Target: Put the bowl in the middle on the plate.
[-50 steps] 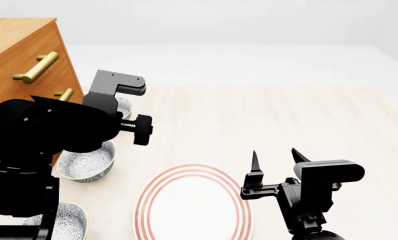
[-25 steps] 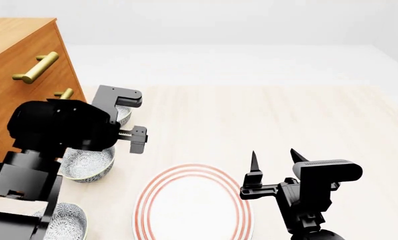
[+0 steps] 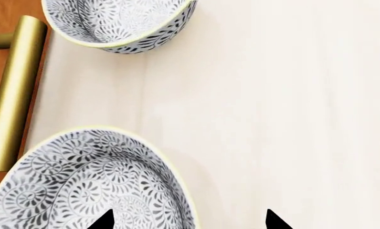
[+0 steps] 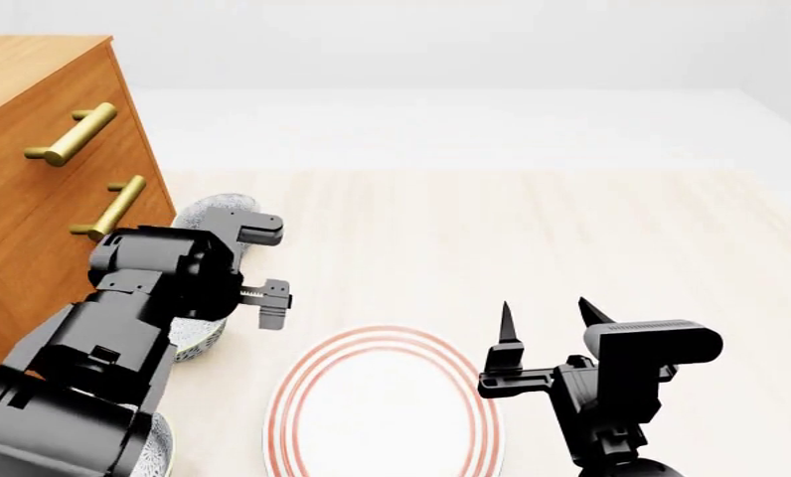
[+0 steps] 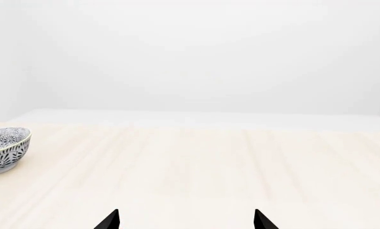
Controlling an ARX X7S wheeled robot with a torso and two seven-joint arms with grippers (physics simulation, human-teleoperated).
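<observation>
Clearance first: the pale wood-grain tabletop (image 4: 529, 229) is bare across the centre and right of the head view, and we see open surface all around the right arm. The left side is tight: a brown wooden drawer cabinet (image 4: 38, 199) with brass bar handles (image 4: 71, 134) runs down the left edge, close to the bowls.

We see the large flat white plate with thin red rings (image 4: 369, 407) at bottom centre of the head view, cut by the lower frame edge, nothing on it.

The small white bowl with grey-blue floral pattern (image 3: 94, 186) that we take as the middle one sits on the table at lower left of the left wrist frame, just beside a brass handle. In the head view it is mostly hidden under the left arm. A second look-alike floral bowl (image 3: 123, 21) sits beyond it, apart from it, with bare table between.

The left gripper (image 3: 190, 222) points down over the middle bowl's rim; fingers spread wide, one tip over the bowl's inside, the other over bare table, holding nothing.

The right gripper (image 4: 549, 318) sits just right of the plate, level, tips pointing away from us, fingers apart and empty.
</observation>
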